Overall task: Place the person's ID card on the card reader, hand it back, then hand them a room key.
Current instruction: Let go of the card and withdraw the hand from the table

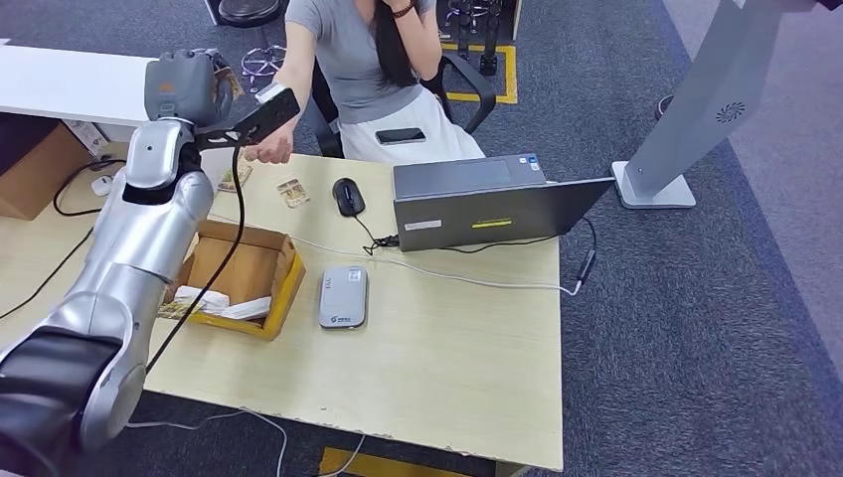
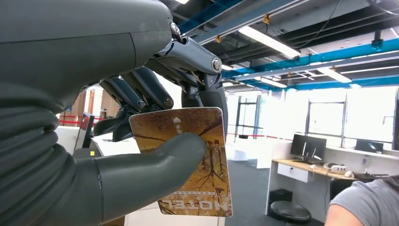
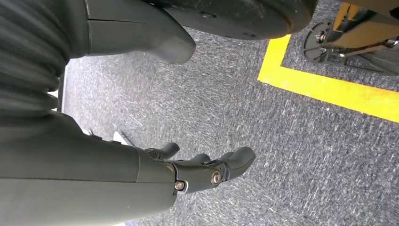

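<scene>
My left hand (image 1: 184, 84) is raised high over the table's far left side, close to the seated person (image 1: 358, 60). It pinches a brown hotel room key card (image 2: 211, 188) between thumb (image 2: 155, 165) and fingers, and the card's edge (image 1: 230, 79) shows beside the hand. The person's hand (image 1: 268, 149) rests on the table edge just below and to the right of mine. The grey card reader (image 1: 343, 296) lies flat mid-table with nothing on it. Two small cards (image 1: 292, 192) (image 1: 235, 178) lie on the table near the person. My right hand (image 3: 141, 174) hangs over the carpet, holding nothing, its fingers loosely apart.
An open cardboard box (image 1: 283, 288) with several cards inside sits left of the reader. A laptop (image 1: 497, 204), a black mouse (image 1: 347, 196) and a white cable (image 1: 467, 276) lie on the far right of the table. A grey kiosk stand (image 1: 653, 187) is on the floor beyond.
</scene>
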